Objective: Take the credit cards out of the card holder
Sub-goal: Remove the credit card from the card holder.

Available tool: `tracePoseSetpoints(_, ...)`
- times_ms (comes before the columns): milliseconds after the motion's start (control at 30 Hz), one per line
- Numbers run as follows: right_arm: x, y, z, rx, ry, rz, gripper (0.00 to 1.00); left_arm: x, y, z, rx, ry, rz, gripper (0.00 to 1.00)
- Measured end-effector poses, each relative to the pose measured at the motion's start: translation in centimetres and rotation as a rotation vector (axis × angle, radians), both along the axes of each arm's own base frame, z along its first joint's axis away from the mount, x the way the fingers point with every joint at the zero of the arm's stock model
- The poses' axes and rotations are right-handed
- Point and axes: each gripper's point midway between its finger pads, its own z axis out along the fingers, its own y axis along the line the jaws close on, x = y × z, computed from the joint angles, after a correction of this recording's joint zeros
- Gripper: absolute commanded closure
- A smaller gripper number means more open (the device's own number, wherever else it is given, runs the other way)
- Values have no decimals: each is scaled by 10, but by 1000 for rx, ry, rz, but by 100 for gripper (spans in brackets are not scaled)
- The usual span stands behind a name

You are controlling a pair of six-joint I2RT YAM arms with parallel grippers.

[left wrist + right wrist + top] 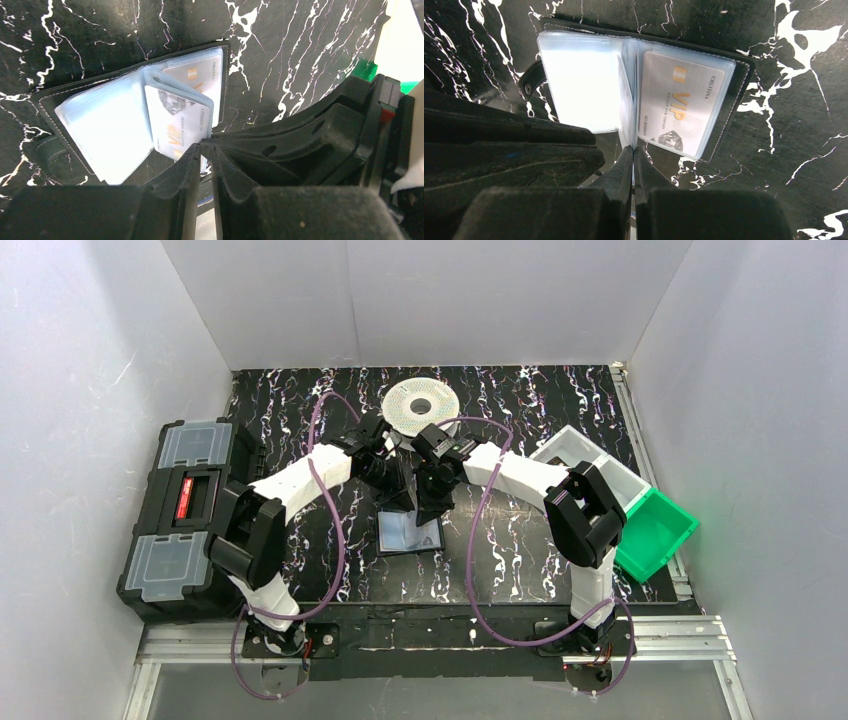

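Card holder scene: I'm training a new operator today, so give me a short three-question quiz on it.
1. True or false: the card holder lies folded shut.
2. The card in the right wrist view reads: A) VIP B) GOLD C) DEBIT
3. Fill in: the right gripper is shut on a clear plastic ___.
Key: 1 false; 2 A; 3 sleeve.
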Motion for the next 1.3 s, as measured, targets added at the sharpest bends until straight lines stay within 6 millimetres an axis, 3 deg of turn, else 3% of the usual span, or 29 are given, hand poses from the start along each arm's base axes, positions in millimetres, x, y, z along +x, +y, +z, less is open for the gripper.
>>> tracePoseSetpoints(200,-2,-3,-3,-5,0,-2,99,2,-3,-13,1,19,3,88)
tracePoseSetpoints(567,-13,-25,-31,-40,49,-27,99,-28,15,-63,64,123,6,81)
tracePoseSetpoints(767,-13,-41,-46,-58,83,-60,99,-30,13,-69,40,116,0,79)
tracePoseSetpoints(1300,-11,-38,-44,-11,92,-68,82,-33,6,-74,-61,111,-11,81)
